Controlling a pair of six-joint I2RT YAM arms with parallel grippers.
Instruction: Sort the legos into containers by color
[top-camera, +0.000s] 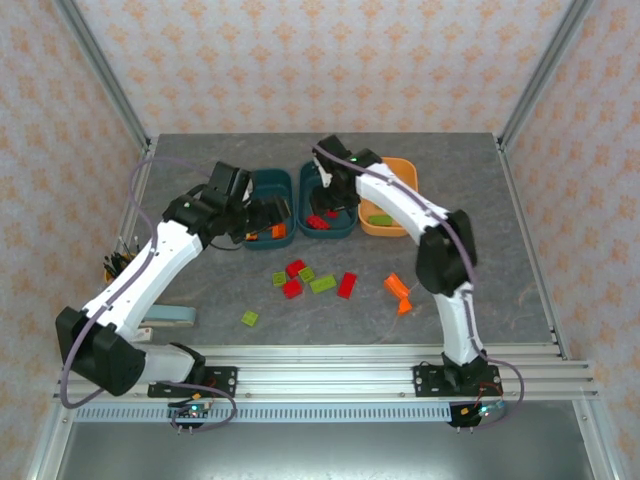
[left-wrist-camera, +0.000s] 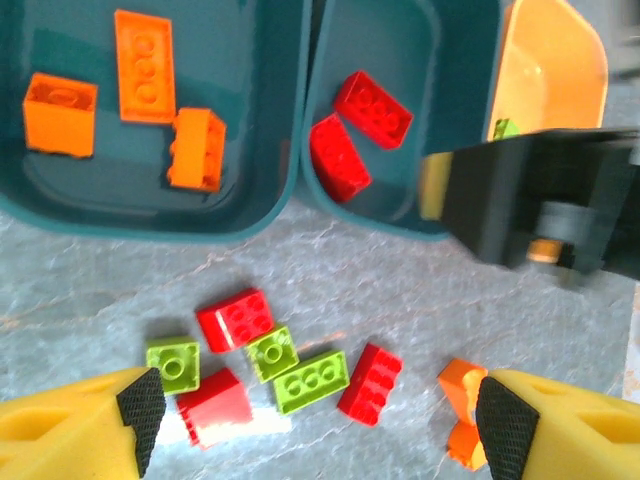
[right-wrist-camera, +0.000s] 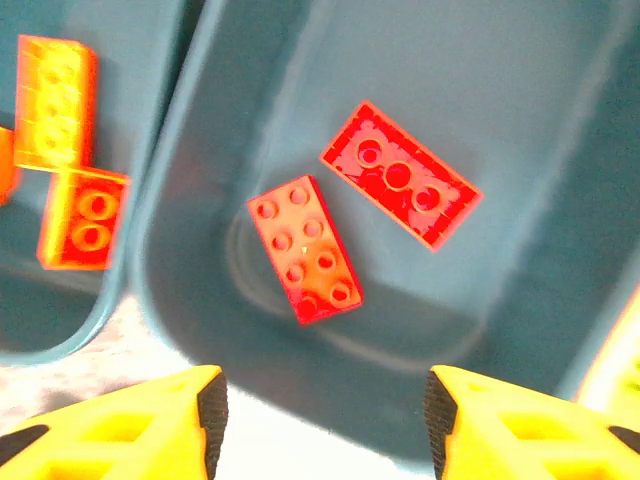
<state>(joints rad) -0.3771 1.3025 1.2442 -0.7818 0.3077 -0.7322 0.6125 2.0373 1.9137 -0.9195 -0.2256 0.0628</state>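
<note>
Three containers stand in a row at the back. The left teal tub (top-camera: 271, 185) (left-wrist-camera: 230, 190) holds three orange legos (left-wrist-camera: 145, 65). Two red legos (right-wrist-camera: 304, 248) (left-wrist-camera: 372, 108) lie in the middle teal tub (top-camera: 343, 228) (right-wrist-camera: 480, 90). The orange tub (top-camera: 395, 222) (left-wrist-camera: 550, 70) holds a green lego (top-camera: 379, 219). My right gripper (top-camera: 325, 196) (right-wrist-camera: 321, 425) hangs open over the middle tub, with nothing between its fingers. My left gripper (top-camera: 264, 216) (left-wrist-camera: 320, 425) is open above loose legos on the table: red (left-wrist-camera: 235, 318), lime green (left-wrist-camera: 311, 381) and orange (left-wrist-camera: 460, 385).
More loose legos lie toward the front: a green one (top-camera: 249, 318) and two orange ones (top-camera: 399, 293). A holder of pens (top-camera: 118, 262) stands at the left edge, with a flat pale-and-teal item (top-camera: 170, 318) in front of it. Aluminium rails (top-camera: 330, 365) cross the near edge.
</note>
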